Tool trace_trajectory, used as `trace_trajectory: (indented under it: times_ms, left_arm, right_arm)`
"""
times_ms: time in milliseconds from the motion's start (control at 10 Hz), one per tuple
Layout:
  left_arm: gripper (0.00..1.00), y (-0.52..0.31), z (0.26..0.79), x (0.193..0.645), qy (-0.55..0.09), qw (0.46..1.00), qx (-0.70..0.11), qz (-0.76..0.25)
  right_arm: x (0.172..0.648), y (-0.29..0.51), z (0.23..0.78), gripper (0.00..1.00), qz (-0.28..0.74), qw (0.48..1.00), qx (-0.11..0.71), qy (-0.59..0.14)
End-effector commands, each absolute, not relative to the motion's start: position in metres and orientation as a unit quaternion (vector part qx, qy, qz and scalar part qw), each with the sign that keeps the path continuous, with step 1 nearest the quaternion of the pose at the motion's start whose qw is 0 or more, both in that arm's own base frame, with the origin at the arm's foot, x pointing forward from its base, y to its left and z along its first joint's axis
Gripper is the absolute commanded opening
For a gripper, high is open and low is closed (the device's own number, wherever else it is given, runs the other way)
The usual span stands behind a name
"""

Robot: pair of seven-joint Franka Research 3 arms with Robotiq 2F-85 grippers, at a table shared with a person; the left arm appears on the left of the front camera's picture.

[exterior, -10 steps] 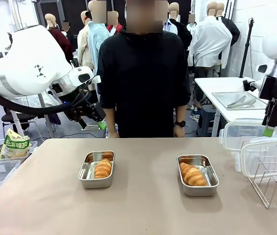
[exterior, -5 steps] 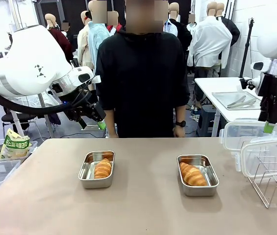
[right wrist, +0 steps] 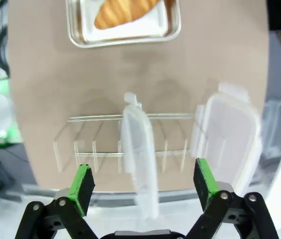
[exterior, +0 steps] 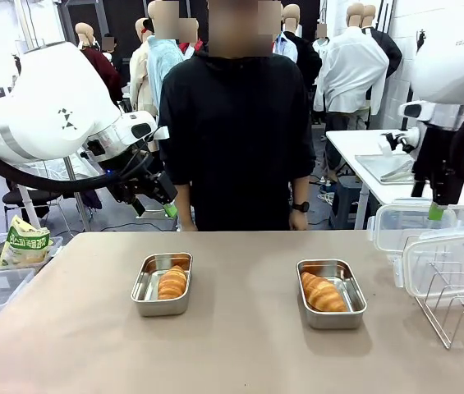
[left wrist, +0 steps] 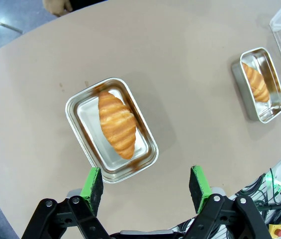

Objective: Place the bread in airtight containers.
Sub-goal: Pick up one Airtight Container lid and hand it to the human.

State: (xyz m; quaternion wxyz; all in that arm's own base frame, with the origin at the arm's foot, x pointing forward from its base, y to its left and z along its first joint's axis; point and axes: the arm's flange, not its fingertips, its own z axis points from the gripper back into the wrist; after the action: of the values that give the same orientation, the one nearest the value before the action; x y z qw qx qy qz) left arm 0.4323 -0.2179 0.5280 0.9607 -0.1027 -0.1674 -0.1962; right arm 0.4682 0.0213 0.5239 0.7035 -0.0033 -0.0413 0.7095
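Observation:
Two steel airtight containers sit on the tan table, each with one golden croissant inside: the left container [exterior: 143, 289] holds bread [exterior: 172, 281], the right container [exterior: 356, 297] holds bread [exterior: 322, 291]. My left gripper [exterior: 168, 209] hangs open above the table's far left edge; in its wrist view the left gripper [left wrist: 145, 184] looks down on a container [left wrist: 83, 117] with its croissant [left wrist: 116, 123]. My right gripper [exterior: 435, 212] is open above the clear lids [exterior: 445, 258]. In the right wrist view the right gripper [right wrist: 142, 186] frames an upright lid [right wrist: 140, 159].
A wire rack [exterior: 453, 308] at the right edge holds the lids. The person [exterior: 240, 123] stands at the far side, arms down. A yellow-green snack bag [exterior: 25, 242] rests on bins at the left. A steel tray with tongs [exterior: 396, 168] is on the back table.
The right arm has swung left and slightly up, bringing its gripper over the lids. The left arm, the containers and the croissants have not moved.

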Motion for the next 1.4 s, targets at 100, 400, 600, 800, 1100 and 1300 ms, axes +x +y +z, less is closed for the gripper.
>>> trace_trajectory:
  times_ms: [100,400,600,800,1100,1300]
  left_arm:
    - [0.9,-0.217,0.529,0.431,-0.169,0.962,-0.098,-0.193]
    - [0.9,-0.217,0.529,0.431,-0.169,0.962,-0.098,-0.193]
    - [0.9,-0.217,0.529,0.431,-0.169,0.962,-0.098,-0.193]
    - [0.9,-0.217,0.529,0.431,-0.169,0.962,-0.098,-0.193]
    - [0.9,-0.217,0.529,0.431,-0.169,0.962,-0.098,-0.193]
    - [0.9,-0.217,0.529,0.431,-0.169,0.962,-0.098,-0.193]
  right_arm:
    - [0.49,-0.002,0.494,1.0,0.774,0.631,0.032,-0.02]
    - [0.488,-0.028,0.473,1.0,0.769,0.637,0.045,0.003]
    - [0.485,-0.042,0.472,1.0,0.756,0.653,0.051,0.006]
    - [0.489,-0.052,0.453,1.0,0.754,0.655,0.054,0.011]
    - [0.498,-0.053,0.435,1.0,0.757,0.649,0.068,-0.002]
    - [0.503,-0.048,0.427,1.0,0.757,0.649,0.076,0.004]
